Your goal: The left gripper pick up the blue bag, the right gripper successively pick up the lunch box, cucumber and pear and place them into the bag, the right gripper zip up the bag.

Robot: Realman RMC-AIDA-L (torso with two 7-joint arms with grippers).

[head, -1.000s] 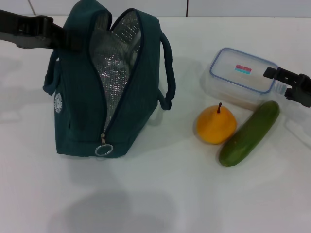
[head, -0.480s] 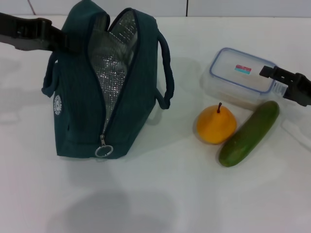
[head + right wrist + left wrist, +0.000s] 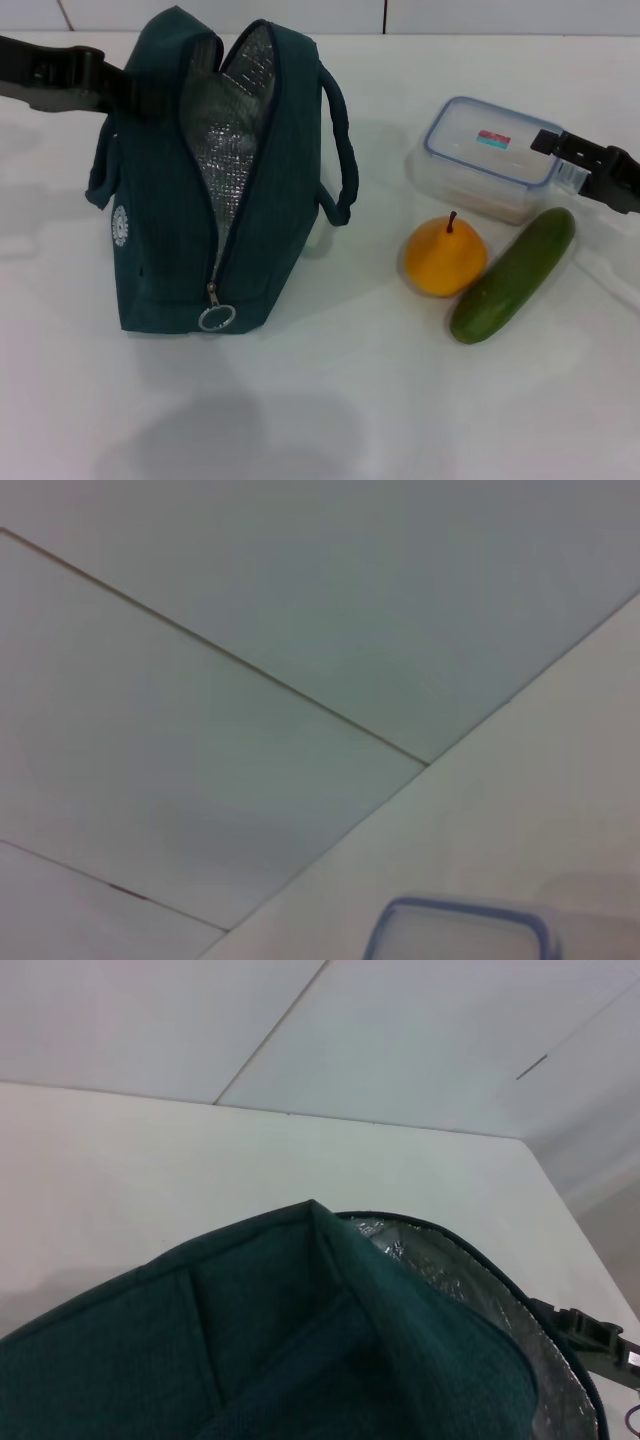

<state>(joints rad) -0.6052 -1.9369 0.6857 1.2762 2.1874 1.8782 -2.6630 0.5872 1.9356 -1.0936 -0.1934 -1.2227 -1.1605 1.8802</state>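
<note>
Blue bag (image 3: 205, 190) stands a touch more upright on the tabletop (image 3: 330, 400) than a second ago, zip open, foil lining showing. Left pincer (image 3: 110, 82) is at its upper far side; grip state: closed on the fabric. Lunch box (image 3: 487, 158) has shifted slightly; right pincer (image 3: 552, 143) has crept in over its rim, apparently closing on it, not confirmed. Cucumber (image 3: 513, 274) and pear (image 3: 445, 257) untouched, side by side.

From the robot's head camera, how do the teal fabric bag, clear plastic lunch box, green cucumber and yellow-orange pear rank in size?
1. Dark teal-blue fabric bag, largest by far.
2. Clear blue-rimmed lunch box and long green cucumber: the box is the bigger.
3. Squat yellow-orange pear, smallest.
</note>
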